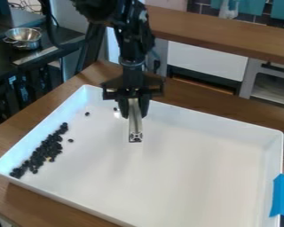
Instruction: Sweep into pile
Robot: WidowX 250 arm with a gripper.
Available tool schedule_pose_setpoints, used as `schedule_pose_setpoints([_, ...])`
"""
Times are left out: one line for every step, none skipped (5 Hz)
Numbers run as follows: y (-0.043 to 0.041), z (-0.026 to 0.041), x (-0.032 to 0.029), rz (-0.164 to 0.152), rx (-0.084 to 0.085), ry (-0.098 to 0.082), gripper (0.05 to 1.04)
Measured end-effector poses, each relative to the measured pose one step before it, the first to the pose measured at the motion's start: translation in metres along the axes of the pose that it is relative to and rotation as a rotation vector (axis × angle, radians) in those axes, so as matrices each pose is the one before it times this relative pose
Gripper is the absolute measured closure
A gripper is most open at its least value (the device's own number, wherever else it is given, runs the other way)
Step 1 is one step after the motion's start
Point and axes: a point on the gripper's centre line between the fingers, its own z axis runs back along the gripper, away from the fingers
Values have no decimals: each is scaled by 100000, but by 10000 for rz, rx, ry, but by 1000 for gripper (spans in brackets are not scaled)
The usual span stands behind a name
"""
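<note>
Small black pieces point(46, 151) are lying bunched at the left of the white tray point(186, 168), a few straying. A silvery bar point(135, 122) is hanging downward.

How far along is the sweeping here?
Mostly done, it seems: most of the dark pieces lie in a long, uneven band near the picture-left wall of the white tray. In hand: the gripper holds a metal bar. Left: a few stray pieces apart from the band, and perhaps tightening it.
</note>
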Motion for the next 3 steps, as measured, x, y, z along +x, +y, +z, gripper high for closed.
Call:
schedule_pose_setpoints([763, -1197, 1559, 258, 160, -132, 703])
schedule_pose_setpoints([1037, -677, 611, 134, 131, -59, 703])
schedule_pose_setpoints([254, -259, 180, -13, 182, -102, 703])
